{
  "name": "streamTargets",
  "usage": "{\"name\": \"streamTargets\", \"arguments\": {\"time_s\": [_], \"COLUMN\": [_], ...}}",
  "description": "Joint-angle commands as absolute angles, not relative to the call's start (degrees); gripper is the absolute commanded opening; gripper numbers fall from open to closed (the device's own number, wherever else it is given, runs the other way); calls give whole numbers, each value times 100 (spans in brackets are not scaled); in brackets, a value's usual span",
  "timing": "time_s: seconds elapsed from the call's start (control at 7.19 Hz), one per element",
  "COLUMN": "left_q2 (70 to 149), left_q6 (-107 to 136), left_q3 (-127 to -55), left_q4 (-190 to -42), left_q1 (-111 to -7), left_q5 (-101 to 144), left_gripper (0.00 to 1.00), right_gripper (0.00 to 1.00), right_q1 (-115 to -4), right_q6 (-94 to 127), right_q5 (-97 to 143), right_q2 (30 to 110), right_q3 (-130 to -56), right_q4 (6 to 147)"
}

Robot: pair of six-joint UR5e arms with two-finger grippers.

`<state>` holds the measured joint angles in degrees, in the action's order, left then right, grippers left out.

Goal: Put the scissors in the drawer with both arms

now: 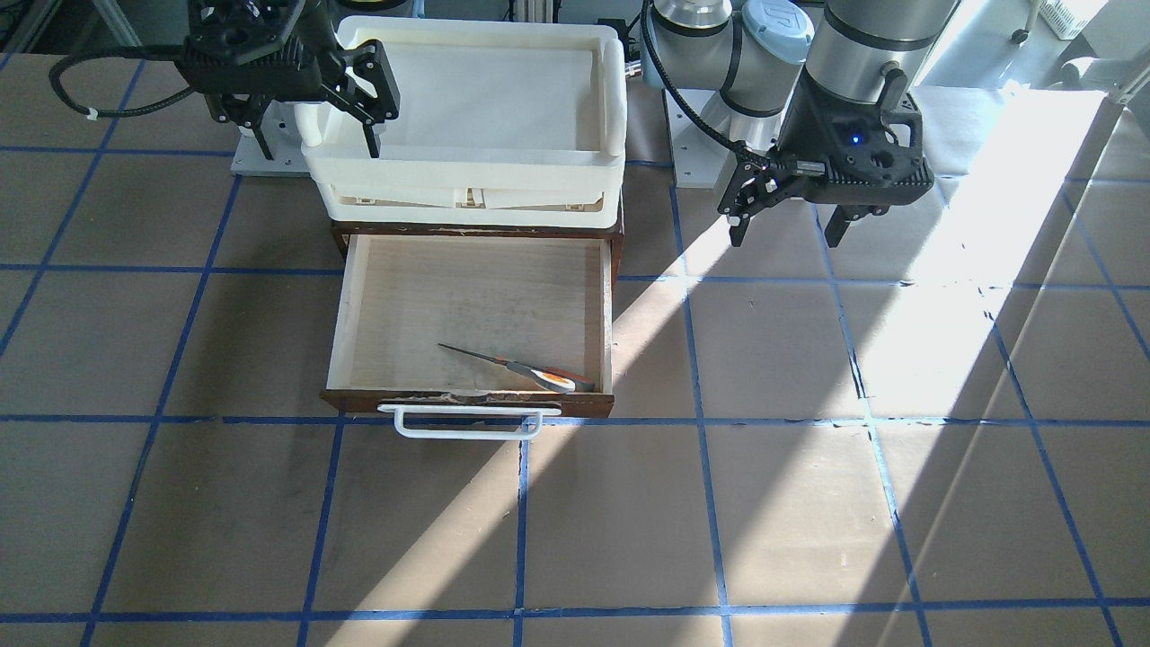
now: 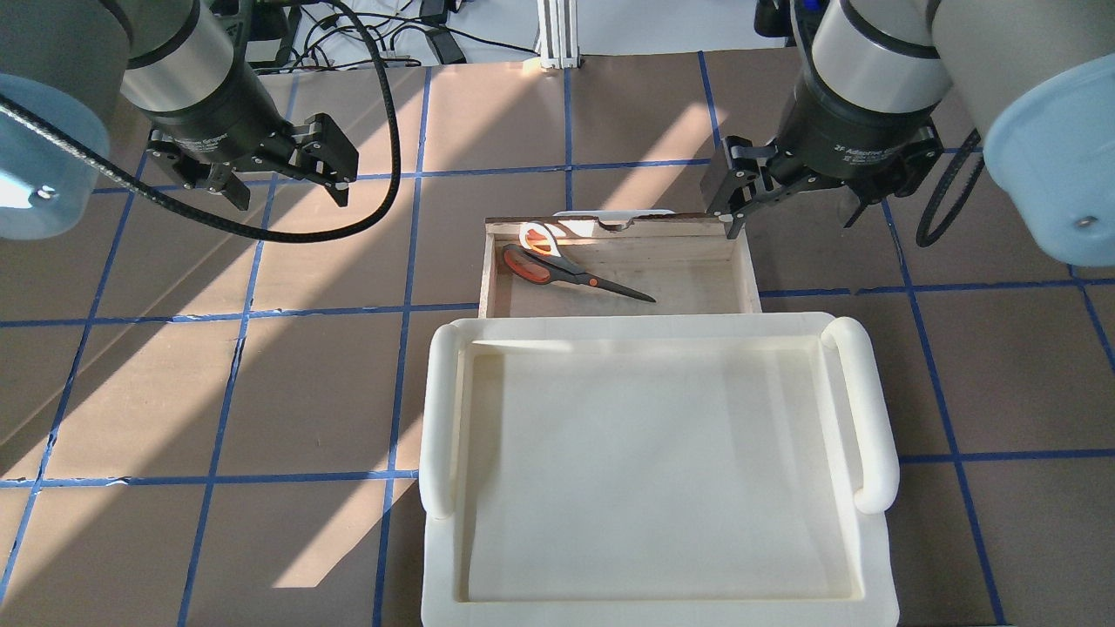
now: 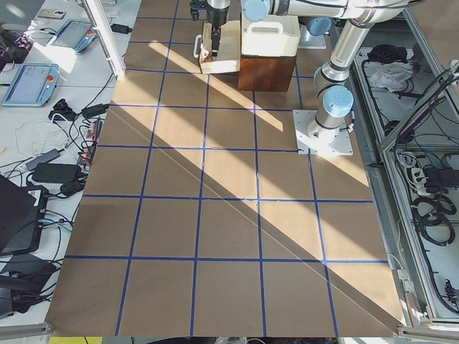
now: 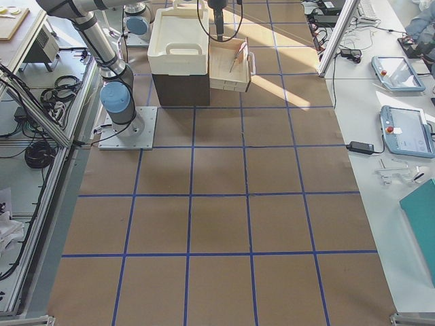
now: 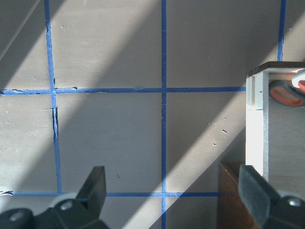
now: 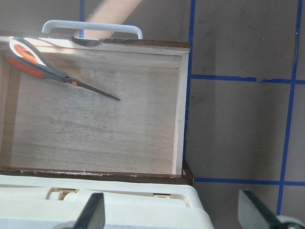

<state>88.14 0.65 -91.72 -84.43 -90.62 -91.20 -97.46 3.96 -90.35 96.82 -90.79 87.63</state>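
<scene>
Scissors point(image 2: 566, 272) flat inside open drawer point(image 2: 697, 272), handles at its front corner. Overhead view: left gripper point(image 2: 287, 187) upper left, right gripper point(image 2: 788, 213) upper right. Both spread wide, holding nothing.

Cream tray point(image 2: 871, 409), gridded table point(image 2: 261, 392).
Tray w/ rounded handles atop dark cabinet point(image 4: 180, 88); table brown, blue tape grid point(image 2: 405, 306), sun streaks.

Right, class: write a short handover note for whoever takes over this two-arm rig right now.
Left gripper: open, empty, over the table beside the drawer.
Right gripper: open, empty, above the drawer's right side.
Scissors: flat inside the open drawer, handles at its front.
Done: scissors placed.
Left: probably only shutting the drawer.
</scene>
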Motion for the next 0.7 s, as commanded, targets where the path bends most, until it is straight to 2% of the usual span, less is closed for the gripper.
{"name": "streamTargets", "arguments": {"time_s": [0.0,0.56], "left_q2": [8807,8807], "left_q6": [44,18], "left_q3": [-9176,-9176], "left_q4": [-8446,-8446], "left_q1": [-9053,-8930], "left_q5": [-9123,-9097], "left_gripper": [100,100], "right_gripper": [100,100], "right_q1": [-9747,-9747], "right_q6": [396,396], "right_q5": [-9035,-9035], "right_q2": [9677,9677], "right_q3": [-9079,-9079], "right_q4": [8763,8763]}}
